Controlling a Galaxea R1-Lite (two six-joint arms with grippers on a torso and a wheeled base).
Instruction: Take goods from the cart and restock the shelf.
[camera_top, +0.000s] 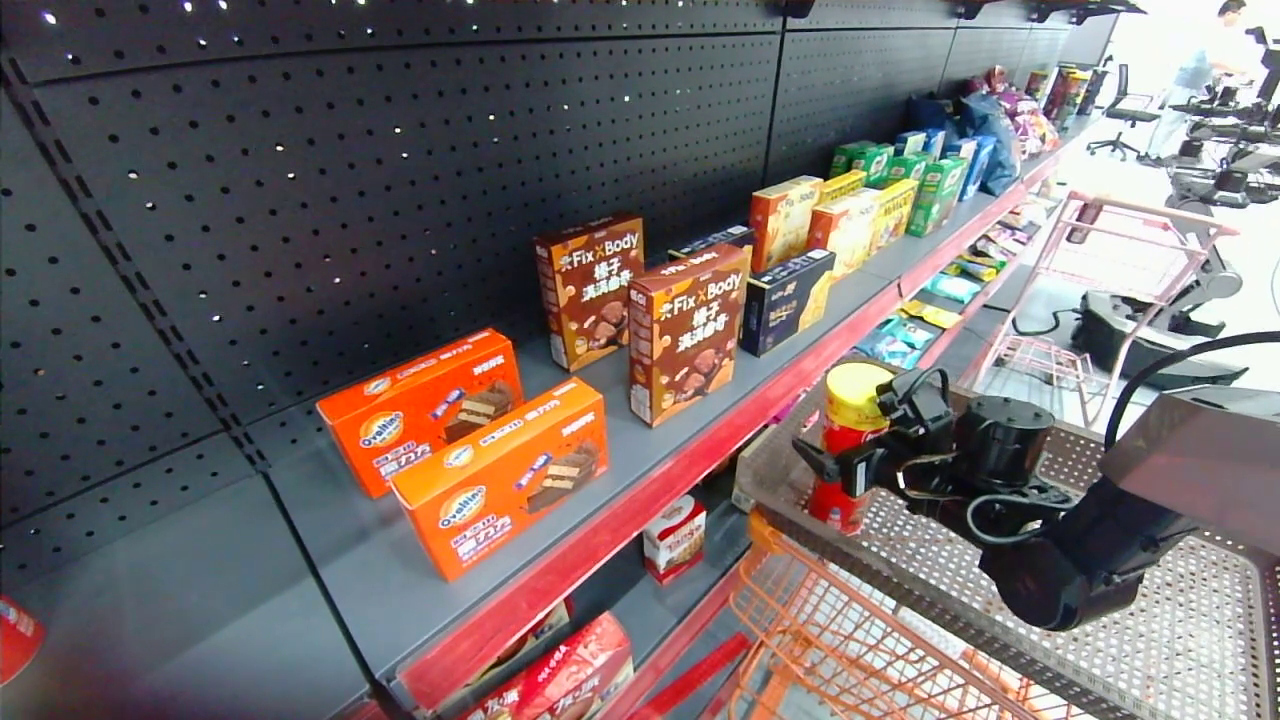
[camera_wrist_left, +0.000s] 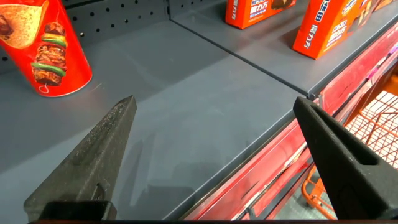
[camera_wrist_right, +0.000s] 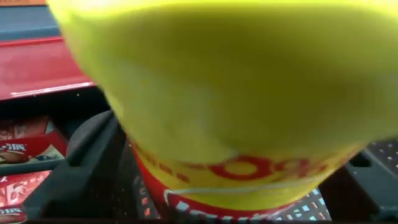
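A red can with a yellow lid (camera_top: 852, 425) stands upright above the cart's perforated top tray (camera_top: 1160, 620), beside the shelf's red front edge (camera_top: 700, 455). My right gripper (camera_top: 850, 462) is starting to close on the red can, fingers on either side of its body. Close up, the can (camera_wrist_right: 249, 93) takes up most of the right wrist view, between dark fingers (camera_wrist_right: 74, 168). My left gripper (camera_wrist_left: 211, 155) hangs open over a bare grey stretch of shelf (camera_wrist_left: 205, 93), nothing between its fingers. A red snack canister (camera_wrist_left: 46, 53) stands on that shelf a little beyond it.
Orange boxes (camera_top: 500, 475), brown boxes (camera_top: 685, 330) and further packs line the shelf toward the right. An orange wire cart basket (camera_top: 830, 640) sits under the tray. Lower shelves hold red packs (camera_top: 570, 670). A pink cart (camera_top: 1110, 290) stands farther down the aisle.
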